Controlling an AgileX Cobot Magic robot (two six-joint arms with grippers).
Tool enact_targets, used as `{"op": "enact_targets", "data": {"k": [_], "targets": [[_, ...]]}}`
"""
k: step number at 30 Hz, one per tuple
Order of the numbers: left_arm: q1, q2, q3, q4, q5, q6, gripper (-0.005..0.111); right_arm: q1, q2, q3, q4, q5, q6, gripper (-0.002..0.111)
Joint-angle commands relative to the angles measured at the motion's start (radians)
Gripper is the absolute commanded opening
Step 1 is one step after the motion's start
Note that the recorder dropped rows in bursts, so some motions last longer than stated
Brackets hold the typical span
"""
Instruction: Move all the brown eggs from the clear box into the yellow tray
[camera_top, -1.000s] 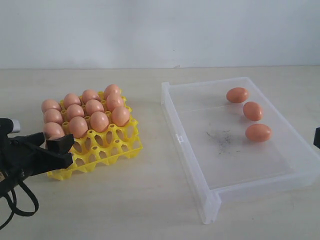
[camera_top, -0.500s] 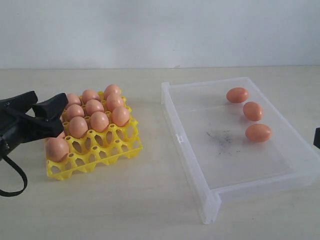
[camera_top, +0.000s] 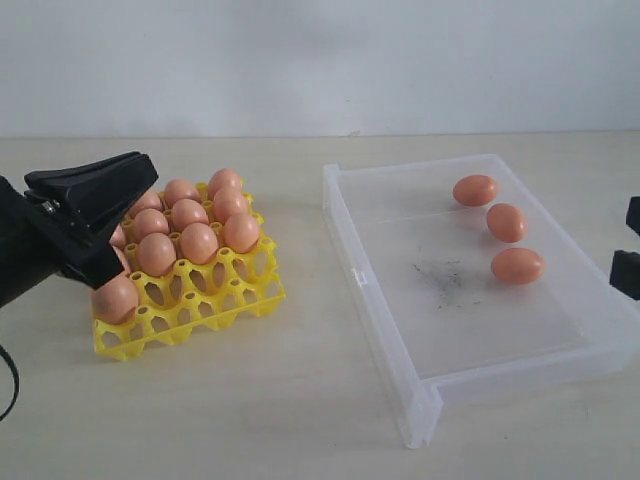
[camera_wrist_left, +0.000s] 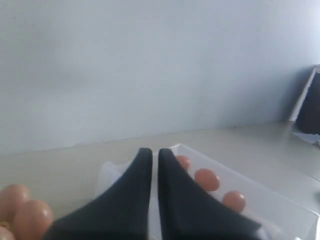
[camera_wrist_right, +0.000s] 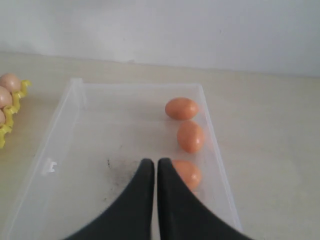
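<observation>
left claw (camera_wrist_left: 151, 153) closed, empty, 9 o'clock | right claw (camera_wrist_right: 151, 163) closed, 3 o'clock | three brown eggs (camera_top: 505, 222) in clear box (camera_top: 450, 325)

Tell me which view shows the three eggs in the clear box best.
The exterior view: all three eggs lie uncovered inside the box. The right wrist view shows them closer, but the right hand covers part of one. The left wrist view shows them small, blurred, one partly behind the left hand.
</observation>
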Motion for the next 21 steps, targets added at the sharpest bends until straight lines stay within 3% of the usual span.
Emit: {"op": "enact_targets", "data": {"k": [1, 5, 14, 17, 21], "targets": [[-0.001, -0.063, 0.007, 0.064, 0.044, -0.065, 0.004, 0.001, 0.160, -0.122, 0.000, 0.134, 0.015, 0.000], [-0.001, -0.094, 0.022, 0.064, 0.044, -0.065, 0.004, 0.005, 0.308, -0.337, 0.015, 0.392, -0.064, 0.000], [-0.001, -0.104, 0.023, 0.120, 0.044, -0.065, 0.004, 0.029, 0.632, -0.845, 0.094, 0.998, -0.619, 0.000], [-0.001, -0.104, 0.023, 0.133, 0.044, -0.065, 0.004, 0.029, 0.711, -0.903, 0.079, 1.065, -0.796, 0.000], [-0.001, -0.104, 0.023, 0.133, 0.044, -0.065, 0.004, 0.029, 0.803, -0.913, 0.025, 0.958, -0.913, 0.004]]}}
